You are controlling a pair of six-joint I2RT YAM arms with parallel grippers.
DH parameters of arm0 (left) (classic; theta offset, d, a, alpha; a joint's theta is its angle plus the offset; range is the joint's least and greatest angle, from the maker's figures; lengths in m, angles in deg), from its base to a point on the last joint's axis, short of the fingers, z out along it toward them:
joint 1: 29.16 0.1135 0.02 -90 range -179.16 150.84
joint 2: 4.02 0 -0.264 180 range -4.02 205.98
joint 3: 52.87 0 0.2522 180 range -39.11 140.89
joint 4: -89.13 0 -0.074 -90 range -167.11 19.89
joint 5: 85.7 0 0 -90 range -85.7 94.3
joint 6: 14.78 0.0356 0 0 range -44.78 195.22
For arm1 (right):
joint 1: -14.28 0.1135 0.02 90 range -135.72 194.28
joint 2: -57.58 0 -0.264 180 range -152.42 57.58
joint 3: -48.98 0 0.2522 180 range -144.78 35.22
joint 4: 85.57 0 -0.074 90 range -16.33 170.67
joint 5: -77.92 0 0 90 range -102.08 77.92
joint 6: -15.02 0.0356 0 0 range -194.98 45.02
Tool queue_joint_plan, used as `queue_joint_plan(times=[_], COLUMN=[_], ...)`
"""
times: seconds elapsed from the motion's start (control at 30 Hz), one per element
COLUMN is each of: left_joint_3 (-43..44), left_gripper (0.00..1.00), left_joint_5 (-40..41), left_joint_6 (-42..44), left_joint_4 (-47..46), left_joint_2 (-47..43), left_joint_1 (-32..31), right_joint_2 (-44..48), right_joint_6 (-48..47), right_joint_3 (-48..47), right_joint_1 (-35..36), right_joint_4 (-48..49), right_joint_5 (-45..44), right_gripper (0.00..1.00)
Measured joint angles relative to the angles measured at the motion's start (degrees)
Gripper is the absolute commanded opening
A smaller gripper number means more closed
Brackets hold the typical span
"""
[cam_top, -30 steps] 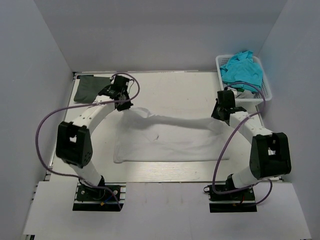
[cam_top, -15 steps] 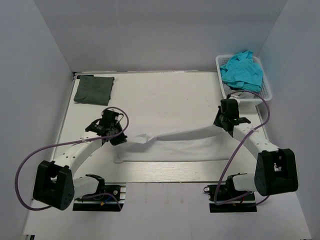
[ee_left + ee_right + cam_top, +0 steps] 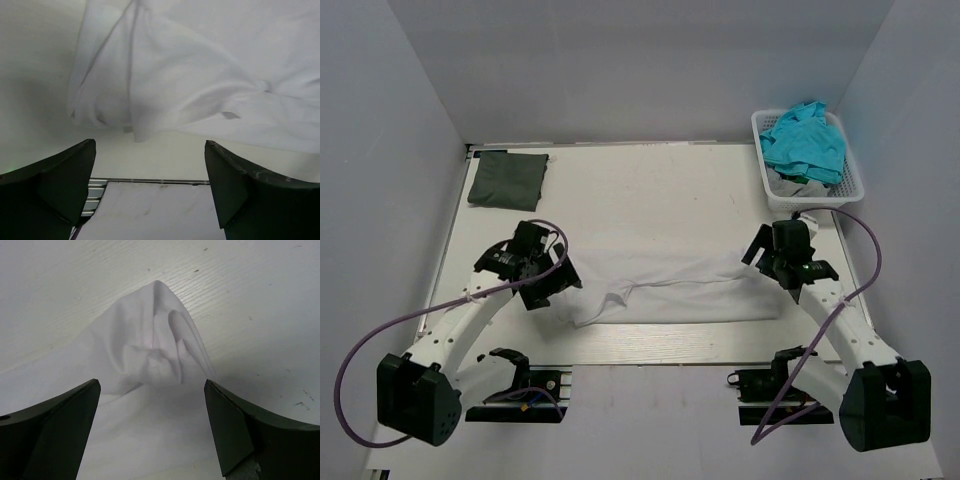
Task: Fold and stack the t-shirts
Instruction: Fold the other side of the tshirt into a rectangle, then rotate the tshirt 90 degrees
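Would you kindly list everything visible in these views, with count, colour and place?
white t-shirt: one, white, lying as a long band across the near middle of the table
dark t-shirt: one, dark grey-green, folded, far left corner
teal t-shirts: a heap, count unclear, bright teal, in the basket
basket: one, white lattice, far right corner
table: one, white
left gripper: one, black, open, at the white t-shirt's left end
right gripper: one, black, open, at its right end
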Motion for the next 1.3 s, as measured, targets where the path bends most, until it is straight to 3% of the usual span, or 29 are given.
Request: queue_joint_plan(times=[0.2, 0.4, 0.67, 0.87, 1.3], left_joint_3=[3.3, 3.4, 2.1, 2.5, 8.0], left_gripper=[0.99, 0.99, 0.99, 0.99, 0.99], left_joint_5=[-5.0, -8.6, -9.0, -7.6, -4.8], left_joint_6=[1.9, 2.8, 2.8, 1.8, 0.2], left_joint_4=[-7.6, -15.8, -22.3, -21.7, -15.5], left_joint_2=[6.3, 18.9, 26.0, 26.4, 31.6], left_joint_1=[0.0, 0.0, 0.3, 0.7, 0.7], right_joint_2=[-1.5, -11.4, -24.6, -26.9, -22.5], right_joint_6=[-2.0, -6.8, -9.7, -6.8, -3.4], right_joint_3=[-3.2, -10.4, -13.7, -10.6, -9.4], right_joint_1=[1.0, 4.5, 8.4, 7.2, -3.8], right_joint_4=[-0.2, 0.4, -0.9, -2.4, -9.0], right_joint_5=[6.5, 11.6, 14.1, 11.6, 2.5], right_gripper=[0.90, 0.90, 0.90, 0.90, 0.90])
